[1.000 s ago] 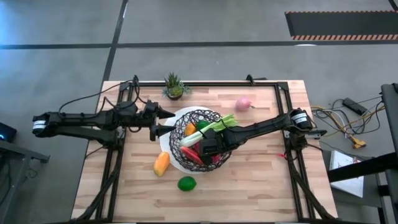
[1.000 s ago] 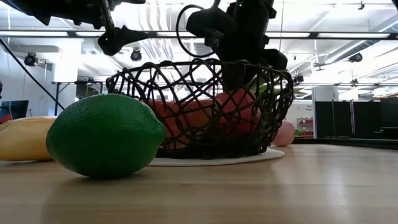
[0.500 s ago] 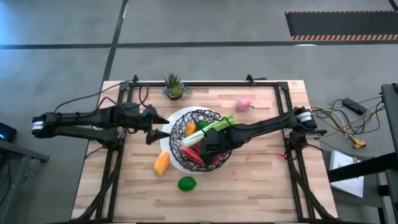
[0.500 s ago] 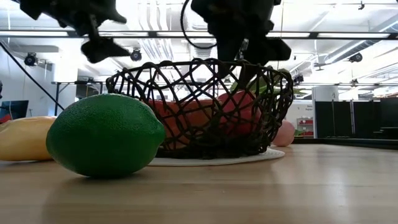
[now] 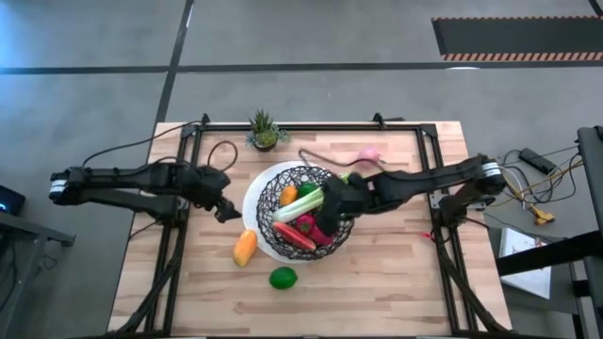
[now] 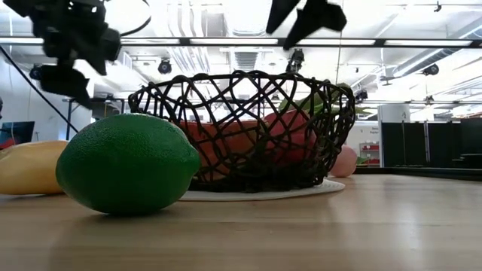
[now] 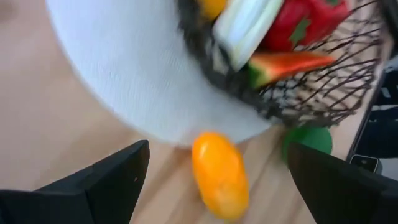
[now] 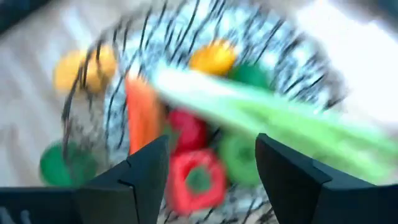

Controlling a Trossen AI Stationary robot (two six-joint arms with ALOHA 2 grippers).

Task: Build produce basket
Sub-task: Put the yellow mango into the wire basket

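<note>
Three pieces lie outside the black wire-mesh basket (image 5: 300, 209); nearest the left gripper (image 7: 214, 180), whose fingers stand apart and empty, is the oblong orange fruit (image 7: 219, 175). Best descend straight, straddling its narrow width. Right gripper (image 8: 211, 171), open, hovers above the basket.
</note>
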